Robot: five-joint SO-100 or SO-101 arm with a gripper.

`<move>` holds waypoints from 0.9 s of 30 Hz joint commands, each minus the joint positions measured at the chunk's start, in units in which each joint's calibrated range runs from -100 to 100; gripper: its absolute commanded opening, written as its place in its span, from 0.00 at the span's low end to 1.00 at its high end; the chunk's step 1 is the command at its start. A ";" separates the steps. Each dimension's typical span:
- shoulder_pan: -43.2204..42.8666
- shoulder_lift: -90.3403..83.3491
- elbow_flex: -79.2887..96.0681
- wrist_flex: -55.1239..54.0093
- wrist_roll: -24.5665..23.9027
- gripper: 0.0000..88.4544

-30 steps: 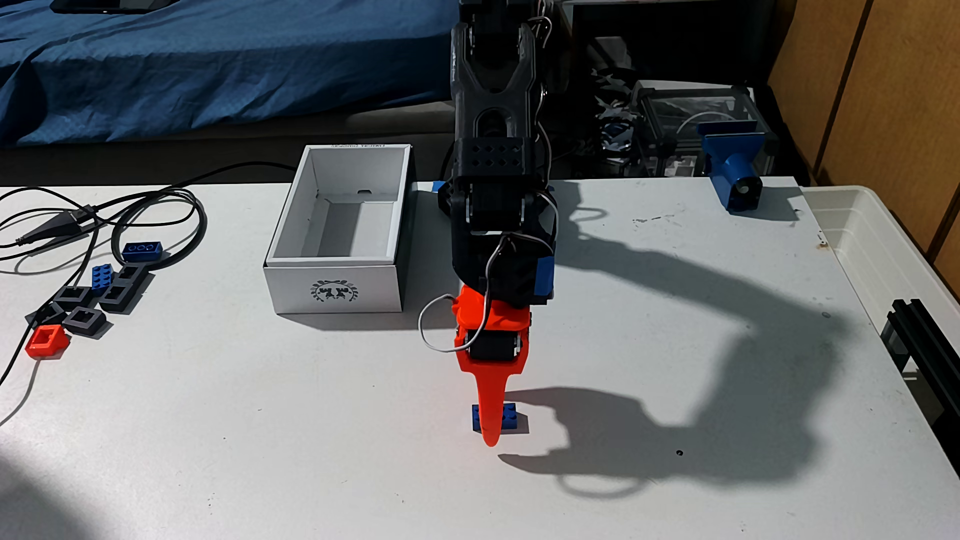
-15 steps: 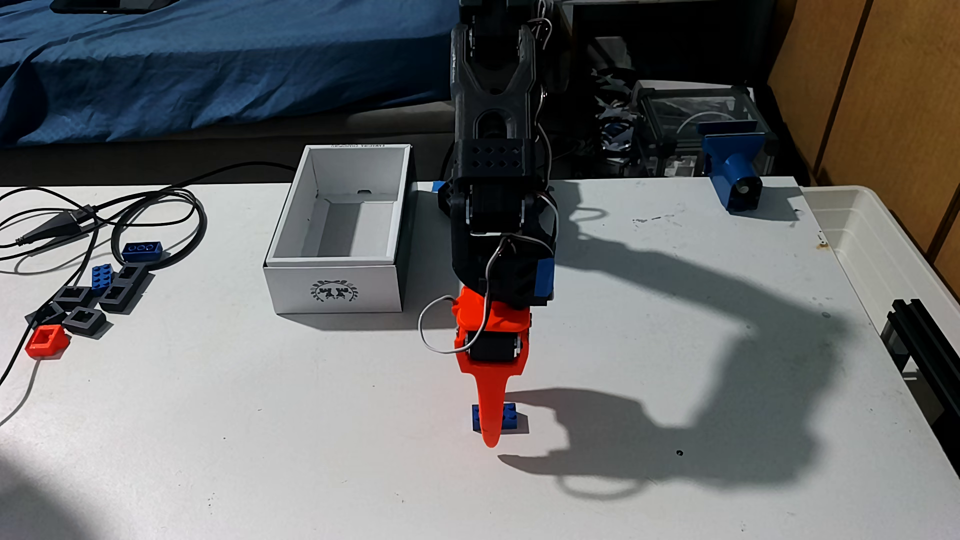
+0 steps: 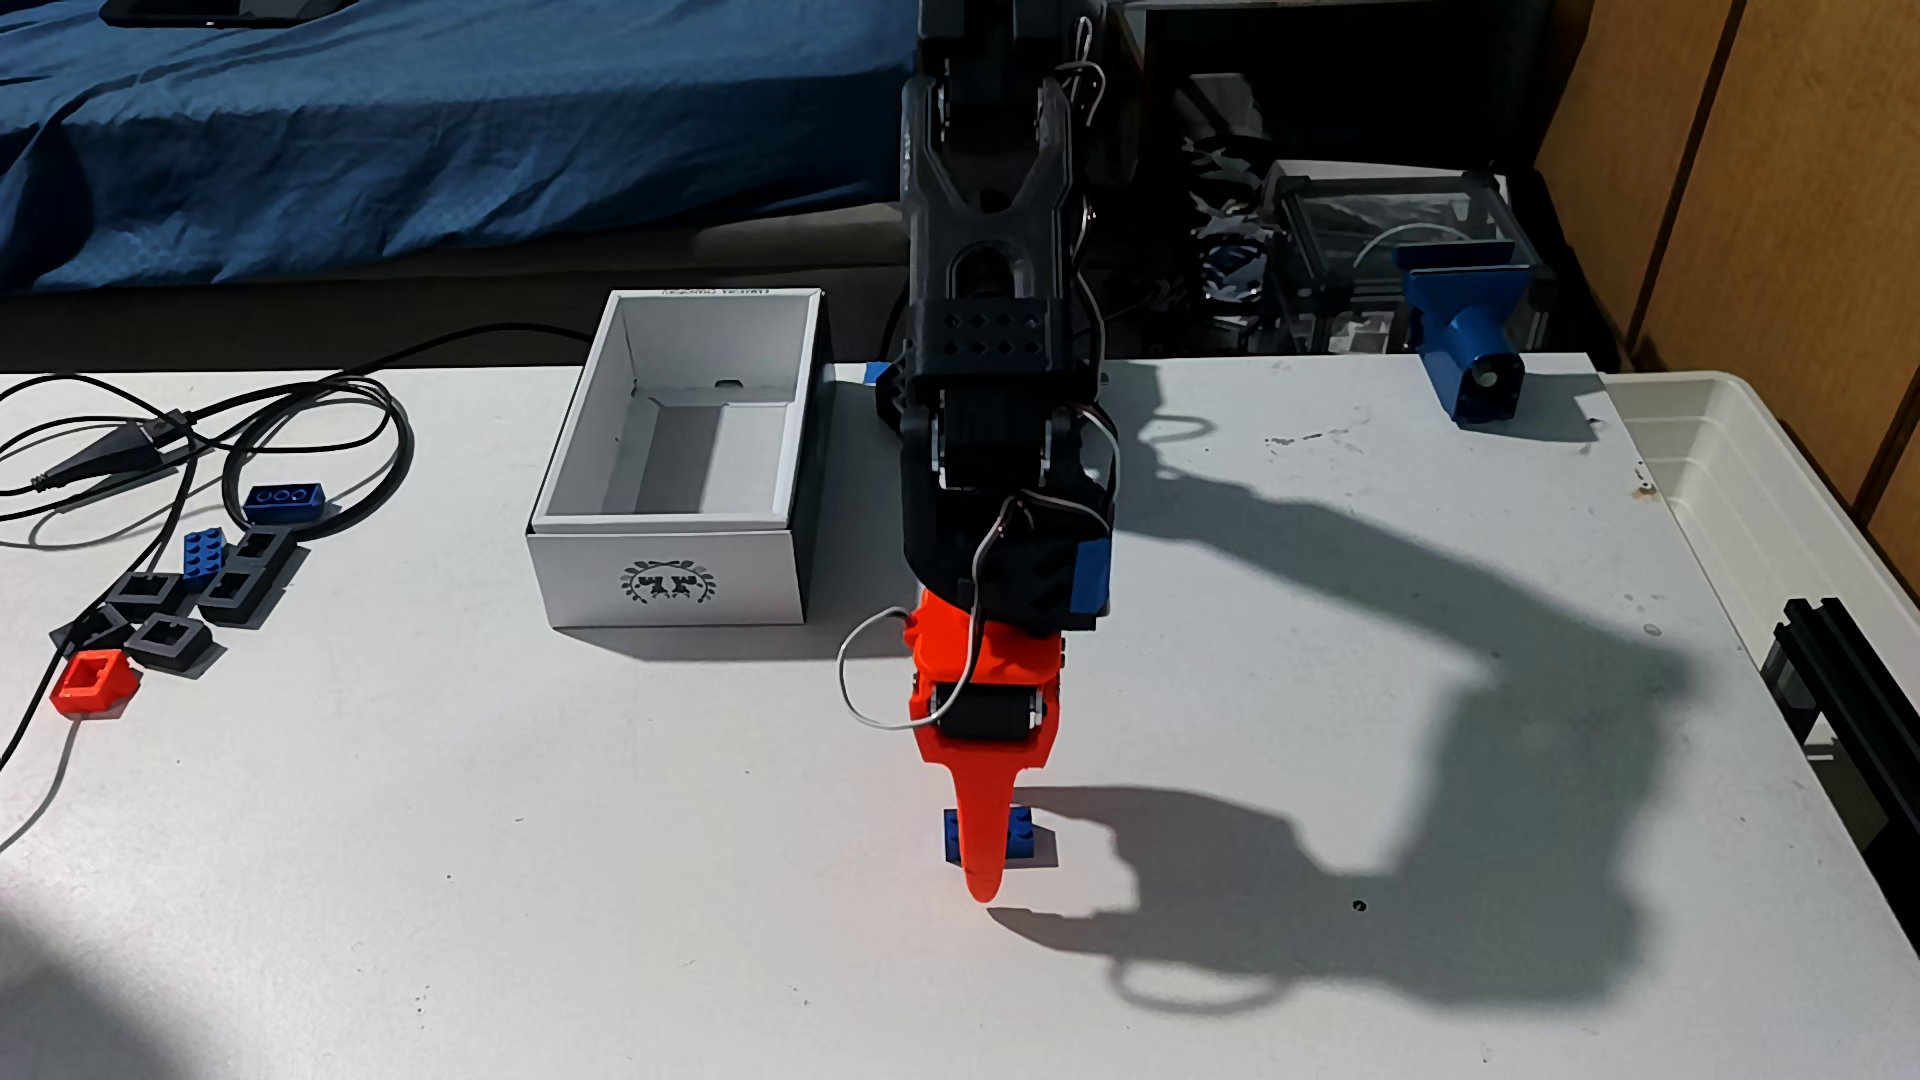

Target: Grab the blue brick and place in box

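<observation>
Bearing a dark laurel-wreath emblem on its front wall, the box [image 3: 670,582] stands open on the white bench [image 3: 416,883]; the small print on its far rim is illegible. Black cables [image 3: 260,436] and grey and red printed parts [image 3: 166,623] lie far left. The orange claw [image 3: 983,878] points down, its finger covering the middle of the blue brick [image 3: 1023,836], studs up; the claw is partly open.

A home bedroom: a bed with a blue cover [image 3: 416,135] behind the white folding table [image 3: 520,883].
</observation>
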 commanded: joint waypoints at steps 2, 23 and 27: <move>-0.02 2.19 -2.40 1.45 -0.13 0.28; -0.47 2.95 -3.46 3.00 -0.13 0.11; -0.47 2.95 -3.29 3.00 -0.13 0.08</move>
